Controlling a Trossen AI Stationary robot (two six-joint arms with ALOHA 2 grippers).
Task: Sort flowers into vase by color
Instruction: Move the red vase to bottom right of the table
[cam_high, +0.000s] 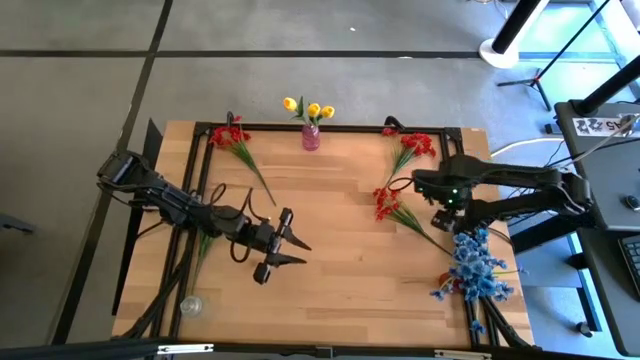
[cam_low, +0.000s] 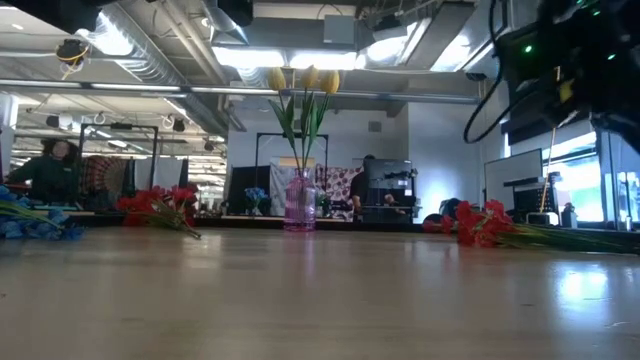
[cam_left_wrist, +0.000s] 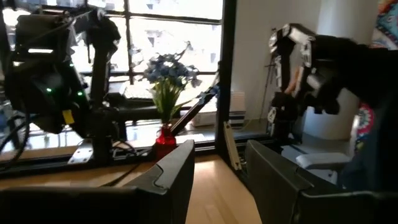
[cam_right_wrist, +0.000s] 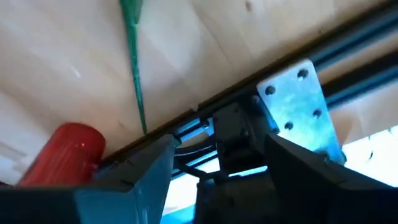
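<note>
Yellow tulips (cam_high: 311, 108) stand in a pink vase (cam_high: 311, 138) at the table's far edge, also seen in the low view (cam_low: 301, 205). Blue flowers (cam_high: 476, 265) stand in a red vase (cam_left_wrist: 165, 142) near the right near corner. Three red bunches lie flat: far left (cam_high: 232, 137), far right (cam_high: 412, 147) and right of centre (cam_high: 386, 203). My left gripper (cam_high: 303, 252) hovers open over the table's middle, pointing right. My right gripper (cam_high: 447, 218) is open above the table's right part, with the red vase (cam_right_wrist: 65, 152) and a green stem end (cam_right_wrist: 134, 68) below it.
A clear glass vase (cam_high: 190, 304) stands at the left near corner. A black frame (cam_high: 330, 128) runs around the tabletop. Bare wood lies in the middle and near part of the table (cam_high: 350, 280). People and furniture show in the room beyond.
</note>
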